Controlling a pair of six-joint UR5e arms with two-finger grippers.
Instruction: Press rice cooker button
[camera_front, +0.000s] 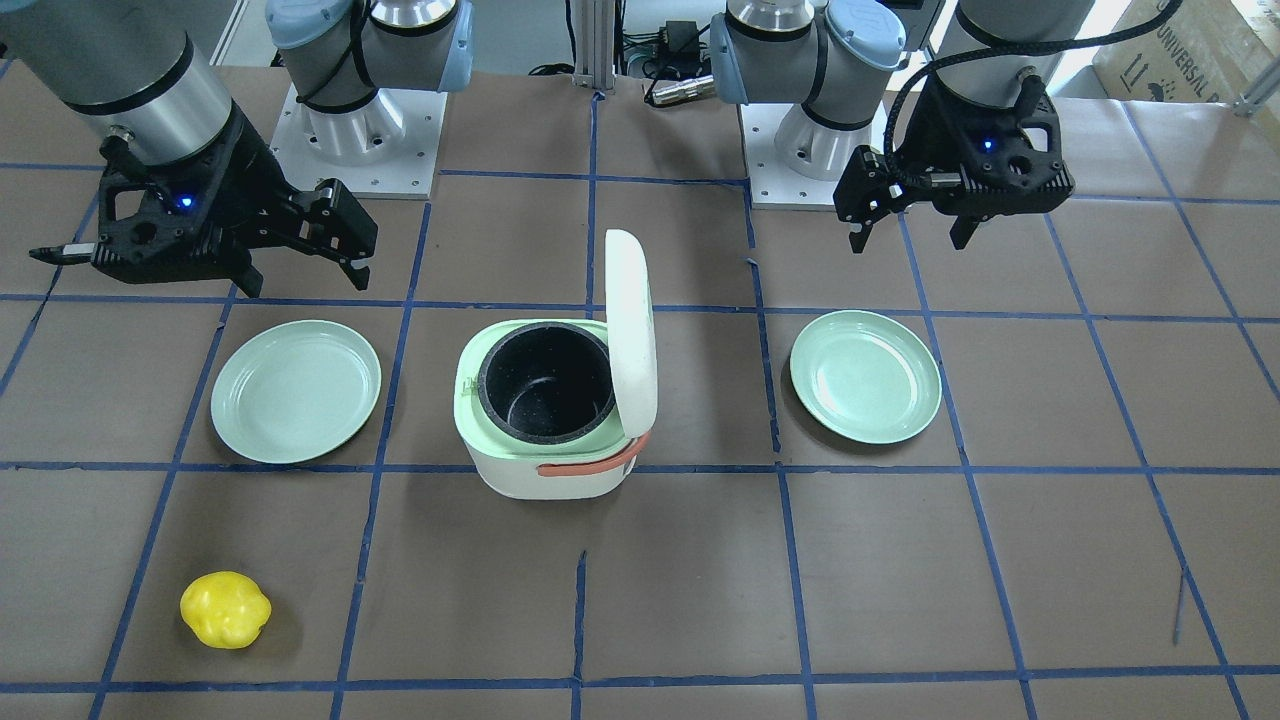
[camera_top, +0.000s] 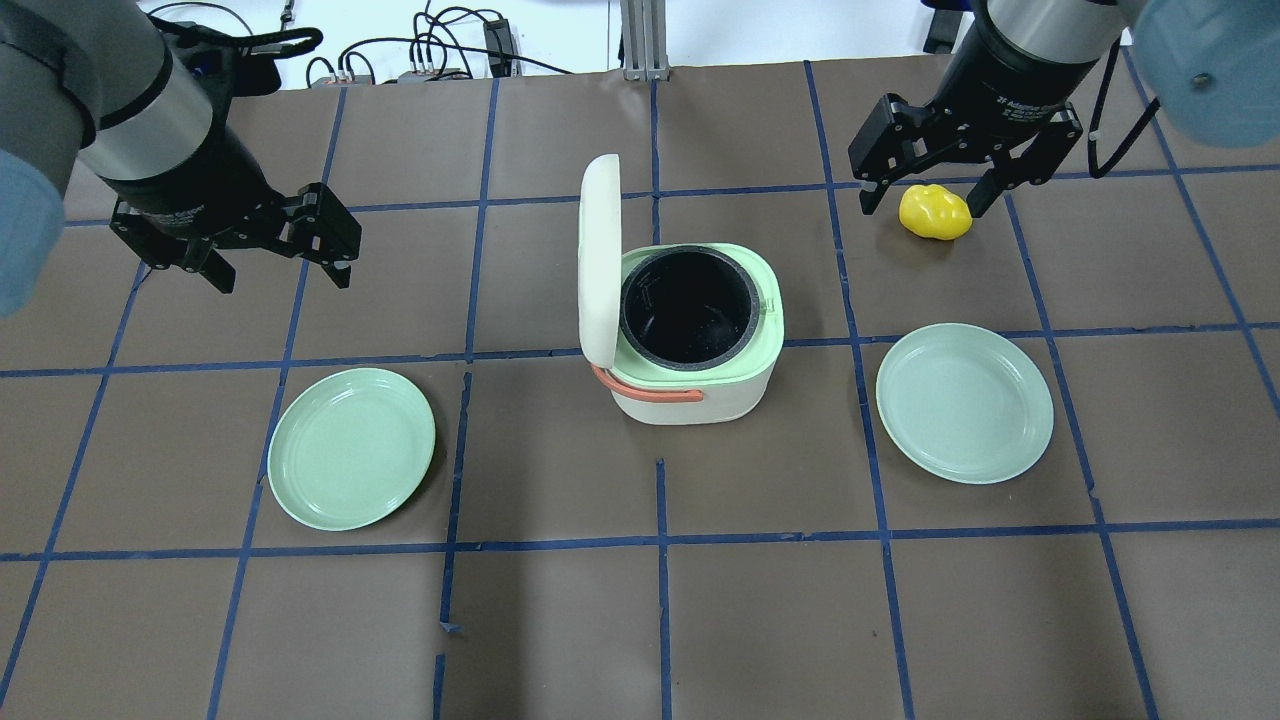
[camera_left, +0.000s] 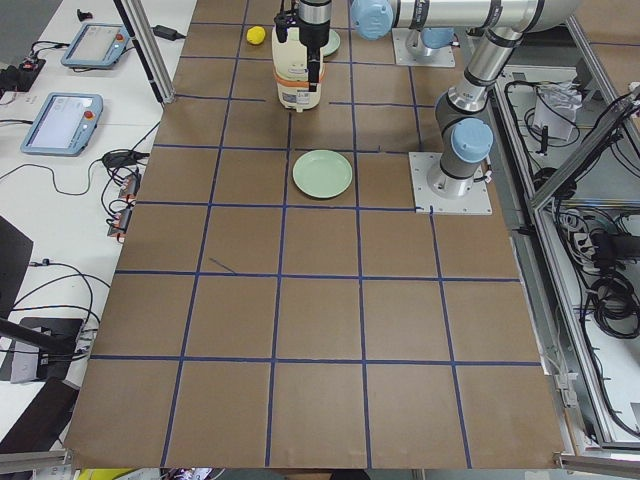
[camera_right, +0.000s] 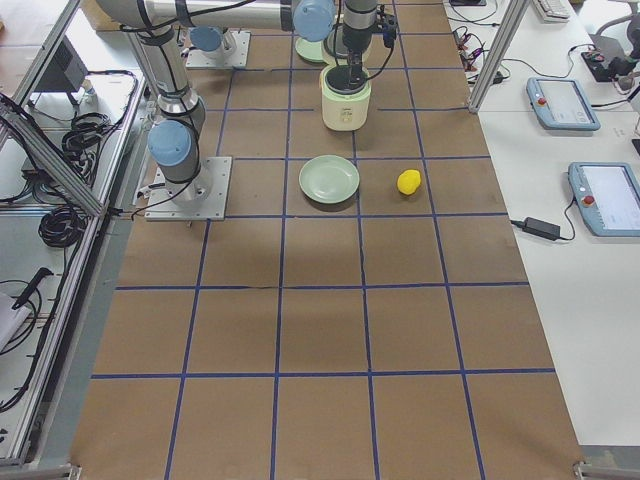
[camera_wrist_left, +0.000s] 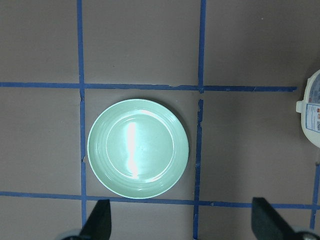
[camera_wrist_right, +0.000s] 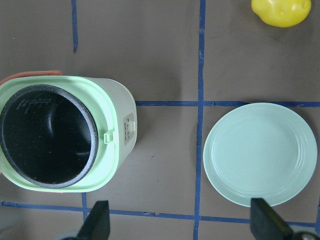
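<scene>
One white rice cooker with a pale green top rim (camera_top: 700, 400) stands in the middle of the brown table with a blue tape grid (camera_front: 700, 600), between two plates. Its one white lid (camera_top: 598, 260) is up, standing nearly upright on the robot's left side of the body. One black inner pot (camera_top: 688, 310) sits in it, nothing visible inside. One orange handle (camera_top: 650, 392) hangs along the side toward the robot. A small green tab (camera_wrist_right: 106, 137) sticks out of the rim on the robot's right side; cannot tell if that is the button.

Two round pale green plates, both bare: left plate (camera_top: 351, 448) and right plate (camera_top: 964, 402), each well apart from the cooker. One yellow lumpy fruit-shaped object (camera_top: 935, 212) lies on the far right part of the table, beyond the right plate.

Two grippers, both up in the air, touching nothing. Left gripper (camera_front: 910, 240) has its jaws spread wide and hangs over the left plate. Right gripper (camera_front: 305, 280) has its jaws spread wide too, with the cooker, right plate and yellow object in its wrist view.
</scene>
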